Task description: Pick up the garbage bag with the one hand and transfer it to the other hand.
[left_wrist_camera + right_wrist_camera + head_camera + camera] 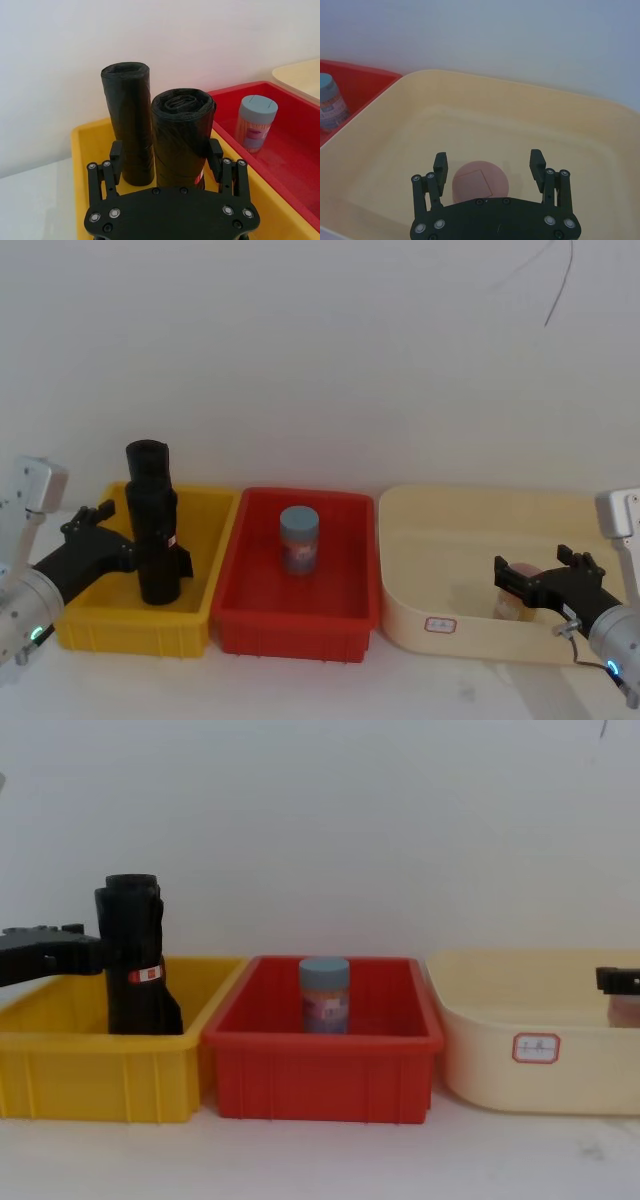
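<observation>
Black garbage bag (pixel 182 135) not lifted yet.
L gripper (pixel 166 150): fingers open either side of it, no squeeze; bag upright in yellow bin (pixel 85 145) beside slimmer roll (pixel 127 120). R gripper (pixel 488 161) open, over beige tub (pixel 395 95). Grasp, lift, handover all to do.

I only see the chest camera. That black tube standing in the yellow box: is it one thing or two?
Observer: Two. The left wrist view shows the thick garbage bag roll with a red label, upright beside a slimmer plain roll in the yellow box.
Operator: Is the left pincer holding it?
Observer: No. The left pincer is open, fingers spread before both rolls.
Operator: What's the pinkish bit far right?
Observer: A round pink object in the cream tub, at the tips of the open right pincer.
</observation>
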You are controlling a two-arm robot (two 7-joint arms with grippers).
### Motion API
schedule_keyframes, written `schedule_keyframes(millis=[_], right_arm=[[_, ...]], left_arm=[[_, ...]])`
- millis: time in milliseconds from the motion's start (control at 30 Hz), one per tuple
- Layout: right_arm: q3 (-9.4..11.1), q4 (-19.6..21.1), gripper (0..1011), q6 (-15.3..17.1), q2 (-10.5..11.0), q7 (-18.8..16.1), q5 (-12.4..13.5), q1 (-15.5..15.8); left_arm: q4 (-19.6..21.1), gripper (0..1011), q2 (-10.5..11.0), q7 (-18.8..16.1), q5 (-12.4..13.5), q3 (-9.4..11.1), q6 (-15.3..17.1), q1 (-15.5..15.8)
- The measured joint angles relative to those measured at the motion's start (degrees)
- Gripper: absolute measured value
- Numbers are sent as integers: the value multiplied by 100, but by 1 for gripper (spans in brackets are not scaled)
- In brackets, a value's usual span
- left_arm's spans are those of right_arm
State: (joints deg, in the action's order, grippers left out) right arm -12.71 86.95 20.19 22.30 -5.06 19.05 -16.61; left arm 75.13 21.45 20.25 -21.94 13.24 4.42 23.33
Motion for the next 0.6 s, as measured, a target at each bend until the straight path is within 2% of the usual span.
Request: schedule_keyframes(millis=[600], right_arm=[[0, 0, 1000, 0, 0, 0, 0, 0]], left_arm=[[-360, 1001, -54, 319, -108, 85, -273, 199]])
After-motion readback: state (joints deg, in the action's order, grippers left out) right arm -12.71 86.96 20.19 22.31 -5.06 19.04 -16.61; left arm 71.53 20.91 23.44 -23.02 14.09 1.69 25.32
